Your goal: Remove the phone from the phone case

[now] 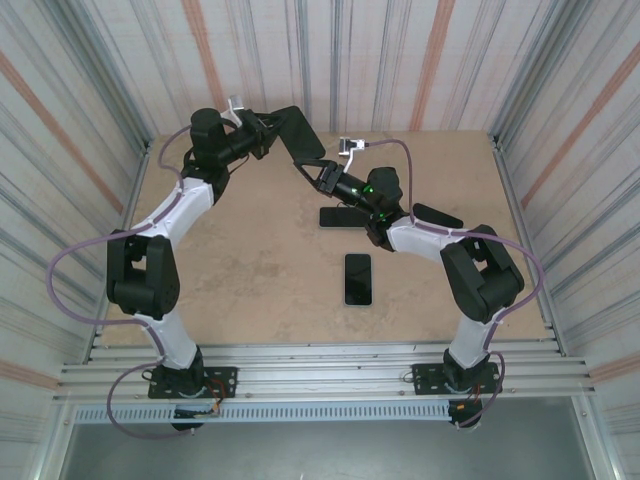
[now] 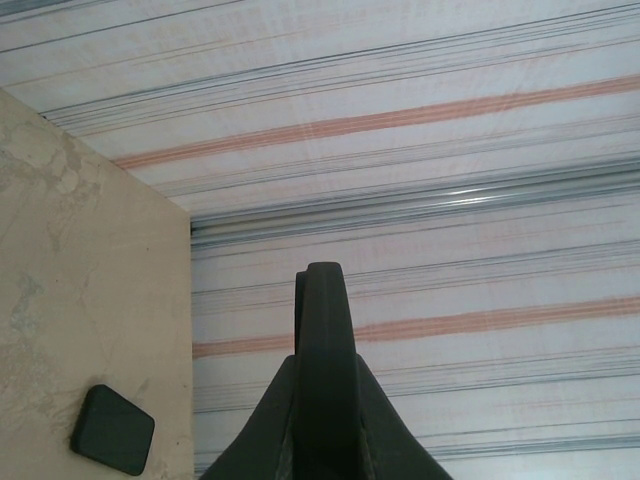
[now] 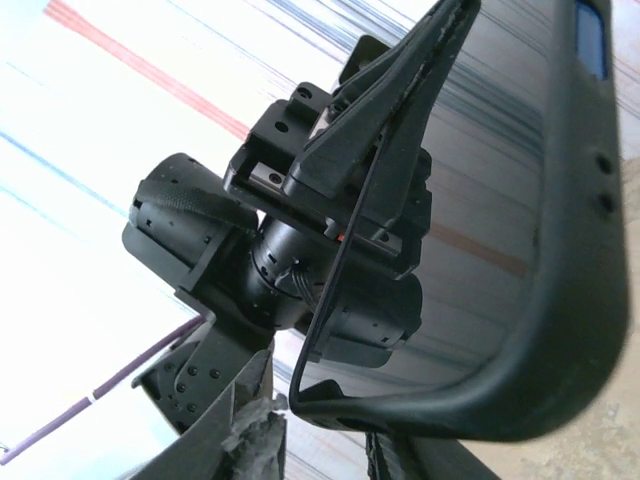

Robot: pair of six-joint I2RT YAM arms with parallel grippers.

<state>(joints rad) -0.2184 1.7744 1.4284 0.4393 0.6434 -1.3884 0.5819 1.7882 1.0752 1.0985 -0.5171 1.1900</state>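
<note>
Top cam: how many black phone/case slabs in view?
4. Raised slab in the left gripper; phone flat on the table, nearest the bases; second slab partly under the right arm; narrow slab right of that arm. More may hide under the arms.

The top view sits above and behind the arm bases (image 1: 190, 382), looking down over the whole surface (image 1: 250, 250) to its far edge. The left wrist view looks along the left pincer (image 2: 322, 300) at the striped wall (image 2: 450, 200). The right wrist view faces sideways, very close to the phone case (image 3: 560, 250), which the top view shares.
</note>
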